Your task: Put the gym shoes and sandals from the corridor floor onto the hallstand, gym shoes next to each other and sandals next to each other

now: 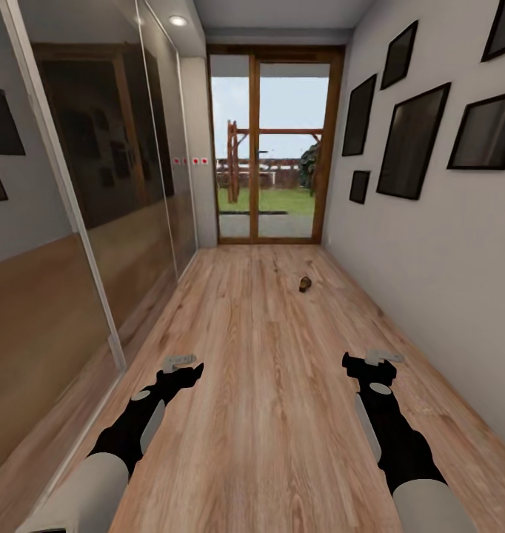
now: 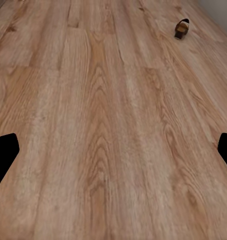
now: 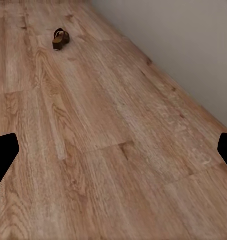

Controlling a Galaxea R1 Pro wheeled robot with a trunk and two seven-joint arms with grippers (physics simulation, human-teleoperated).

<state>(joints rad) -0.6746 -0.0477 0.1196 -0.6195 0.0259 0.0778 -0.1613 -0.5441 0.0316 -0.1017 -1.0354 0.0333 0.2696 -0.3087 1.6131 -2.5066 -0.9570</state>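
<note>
One small brown sandal (image 1: 305, 283) lies on the wood-plank corridor floor (image 1: 260, 385) far ahead, toward the right wall and short of the glass door. The same sandal (image 2: 182, 28) appears far off in the left wrist view, and the sandal (image 3: 60, 38) also lies far off in the right wrist view. My left gripper (image 1: 184, 363) and right gripper (image 1: 375, 360) hover low over bare floor, well short of the sandal. Both are open and hold nothing; their fingertips (image 2: 3, 150) (image 3: 3, 152) stand wide apart at the edges of the wrist views. The gym shoes and the hallstand are out of view.
Mirrored sliding panels (image 1: 89, 192) line the left side. A white wall (image 1: 430, 252) with several dark picture frames (image 1: 412, 141) runs along the right. A wood-framed glass door (image 1: 271, 148) closes the far end of the corridor.
</note>
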